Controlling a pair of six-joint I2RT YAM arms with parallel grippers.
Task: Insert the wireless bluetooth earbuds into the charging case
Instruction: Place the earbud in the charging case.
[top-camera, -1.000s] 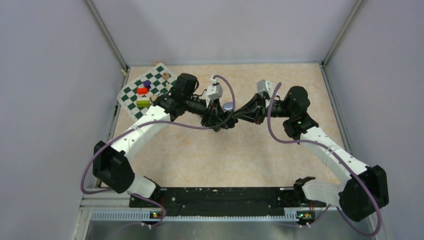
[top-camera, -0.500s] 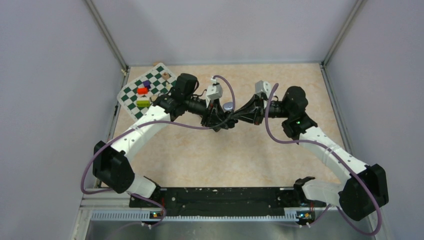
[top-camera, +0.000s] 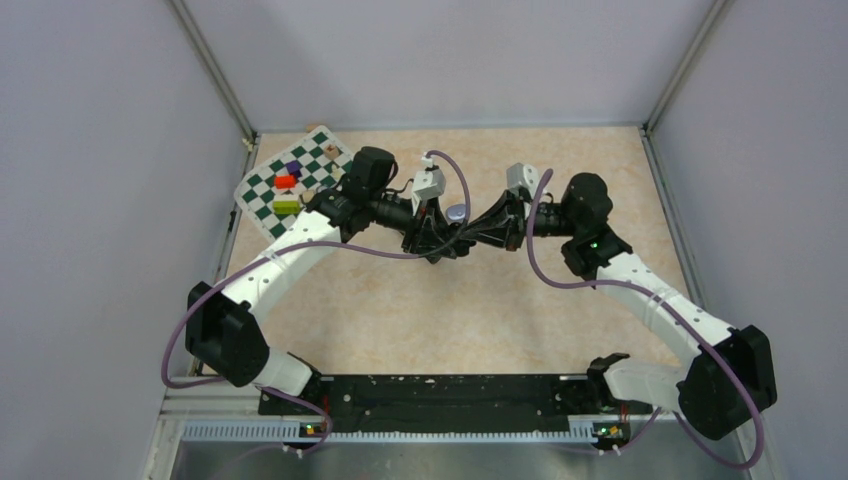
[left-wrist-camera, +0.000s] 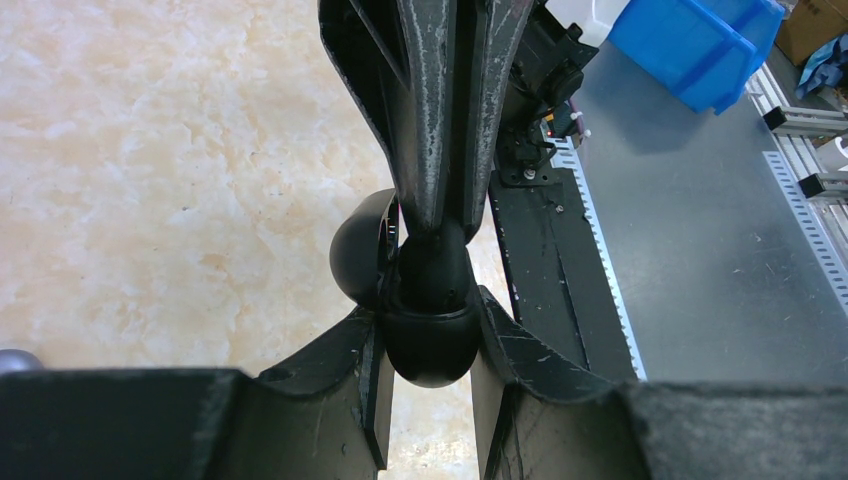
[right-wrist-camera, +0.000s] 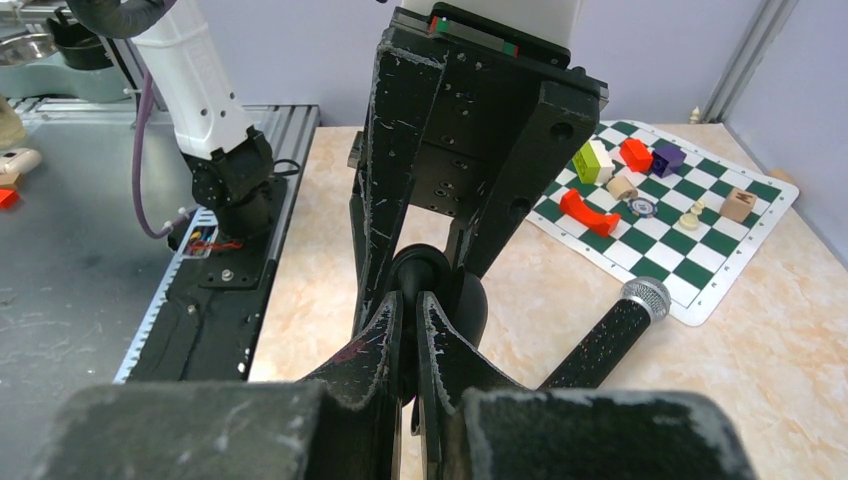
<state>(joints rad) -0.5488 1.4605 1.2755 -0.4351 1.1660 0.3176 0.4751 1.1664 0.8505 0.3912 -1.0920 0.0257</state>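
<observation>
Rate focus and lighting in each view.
Top external: even, diffuse light, faint shadows on the beige marbled tabletop. Left wrist: the rounded black charging case is sharp; the left end effector blurs toward the bottom edge. Right wrist: green-and-white checkered mat crisp, bottom edge blurred.

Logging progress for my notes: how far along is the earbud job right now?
Done: nothing confirmed; no seated bud shows. In hand: the left gripper holds the black charging case in mid-air, and the right gripper, jaws nearly closed, meets the case. Left: any bud there is hidden, so every insertion is unconfirmed.
</observation>
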